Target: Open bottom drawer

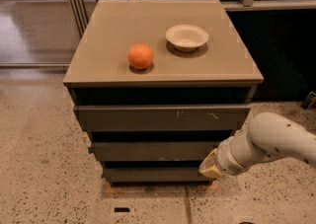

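The cabinet has three dark grey-brown drawer fronts stacked like steps. The bottom drawer (153, 174) is the narrowest and lowest, plain and flat, just above the floor. It looks pushed in, set back under the middle drawer (148, 151). My gripper (210, 166), a tan tip on a white arm, is at the right end of the bottom drawer's front, level with its top edge. Whether it touches the drawer I cannot tell.
The widest top drawer (158, 118) has pale scratch marks. An orange (140, 56) and a white bowl (186, 36) sit on the cabinet top (103, 30). Speckled floor lies in front; a dark wall panel stands at the right.
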Robot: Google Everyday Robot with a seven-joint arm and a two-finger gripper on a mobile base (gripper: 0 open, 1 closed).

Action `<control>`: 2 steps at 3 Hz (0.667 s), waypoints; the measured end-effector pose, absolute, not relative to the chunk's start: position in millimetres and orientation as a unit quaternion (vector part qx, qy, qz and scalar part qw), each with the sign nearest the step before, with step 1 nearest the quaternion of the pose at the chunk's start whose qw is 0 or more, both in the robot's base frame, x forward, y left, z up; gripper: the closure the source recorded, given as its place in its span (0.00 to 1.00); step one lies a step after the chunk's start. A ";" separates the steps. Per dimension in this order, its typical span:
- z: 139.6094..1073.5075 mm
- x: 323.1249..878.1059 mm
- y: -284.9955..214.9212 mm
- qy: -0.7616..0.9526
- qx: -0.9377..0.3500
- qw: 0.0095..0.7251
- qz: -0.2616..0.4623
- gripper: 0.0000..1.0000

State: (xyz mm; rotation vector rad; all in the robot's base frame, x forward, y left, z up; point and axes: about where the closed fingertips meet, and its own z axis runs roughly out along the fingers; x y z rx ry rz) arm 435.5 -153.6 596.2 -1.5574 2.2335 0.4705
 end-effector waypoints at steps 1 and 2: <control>509.8 451.1 -135.9 0.794 -0.541 0.200 0.190 1.00; 438.5 457.4 -123.7 0.798 -0.525 0.198 0.219 1.00</control>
